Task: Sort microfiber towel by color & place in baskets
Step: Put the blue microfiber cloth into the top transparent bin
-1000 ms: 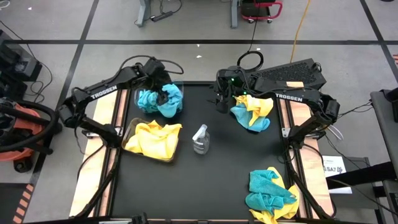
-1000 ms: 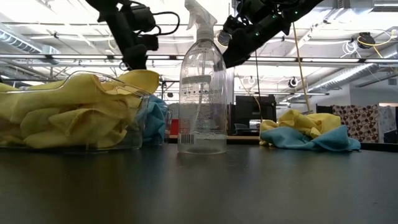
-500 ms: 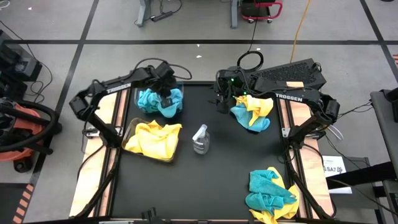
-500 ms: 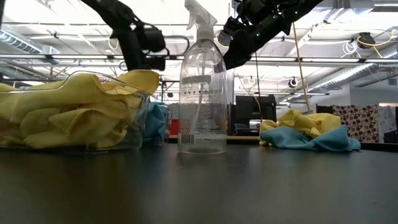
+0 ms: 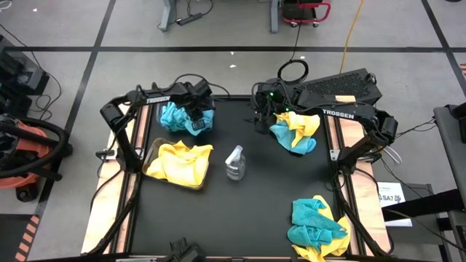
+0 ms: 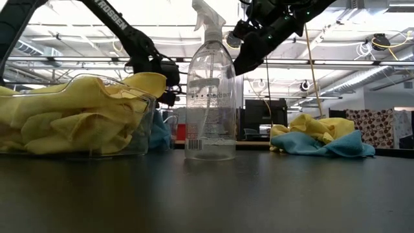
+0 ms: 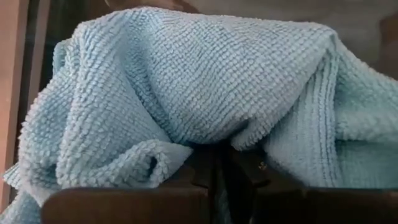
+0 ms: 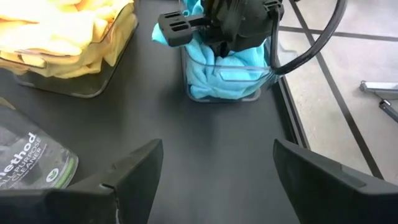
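Since a second ago my left arm has swung inward over the far-left tub, and my left gripper [image 5: 198, 115] has gone from wide apart to pinched together. It now sits down in the teal towels [image 5: 182, 116], and in the left wrist view its fingers [image 7: 211, 168] are closed with nubby, looped teal fabric bunched right against them; I cannot tell whether a fold is actually caught between them.

My right gripper [image 8: 214, 168] has not moved. It hangs above the table's far edge, just beside the mixed towel pile [image 5: 295, 129], its two dark fingers spread wide with nothing between them.

The teal basket [image 8: 224, 78] is a clear plastic tub with rounded corners, stuffed with crumpled teal cloths. Nearer to me, the yellow basket [image 5: 154, 169] is the same clear shape, heaped with soft, fuzzy yellow towels [image 5: 178, 160] that spill over its rim.

A clear spray bottle [image 5: 234, 162] stands upright near the middle of the black table [image 5: 255, 211]. A second heap of teal and yellow cloths [image 5: 314, 222] lies at the near-right corner, well apart from both tubs.
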Controlling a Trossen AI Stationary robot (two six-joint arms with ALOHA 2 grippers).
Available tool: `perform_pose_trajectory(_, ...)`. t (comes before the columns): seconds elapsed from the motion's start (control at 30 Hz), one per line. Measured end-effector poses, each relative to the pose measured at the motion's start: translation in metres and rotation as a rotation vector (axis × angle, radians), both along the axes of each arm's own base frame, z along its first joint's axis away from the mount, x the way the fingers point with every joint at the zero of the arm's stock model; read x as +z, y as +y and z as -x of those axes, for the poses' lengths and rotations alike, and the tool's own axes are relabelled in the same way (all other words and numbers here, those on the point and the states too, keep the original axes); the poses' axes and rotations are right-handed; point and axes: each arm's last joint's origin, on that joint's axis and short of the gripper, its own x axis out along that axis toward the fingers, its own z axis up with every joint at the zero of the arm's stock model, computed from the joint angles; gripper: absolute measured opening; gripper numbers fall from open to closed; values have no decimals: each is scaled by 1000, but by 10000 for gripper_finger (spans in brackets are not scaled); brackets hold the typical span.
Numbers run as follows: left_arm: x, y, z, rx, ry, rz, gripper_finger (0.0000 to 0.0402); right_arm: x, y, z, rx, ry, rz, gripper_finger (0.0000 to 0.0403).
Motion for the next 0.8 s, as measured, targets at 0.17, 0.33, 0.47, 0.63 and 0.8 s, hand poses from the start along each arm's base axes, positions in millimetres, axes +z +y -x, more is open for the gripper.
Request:
perform_pose_trajectory(0.17,4,0,2,4,-9,5,29,-3,1,2,4,36,-8,298)
perform_pose_trajectory(0.33,23,-6,7,-2,-63,0,29,-5,3,7,5,92,-24,298)
perform_pose_trajectory(0.47,48,-13,12,-21,-165,-11,29,1,6,17,6,113,-22,298)
perform_pose_trajectory(0.63,83,-26,20,-56,-303,-52,29,18,10,36,-31,116,4,298)
perform_pose_trajectory(0.8,116,-43,29,-112,-442,-95,29,31,13,58,-87,153,17,298)
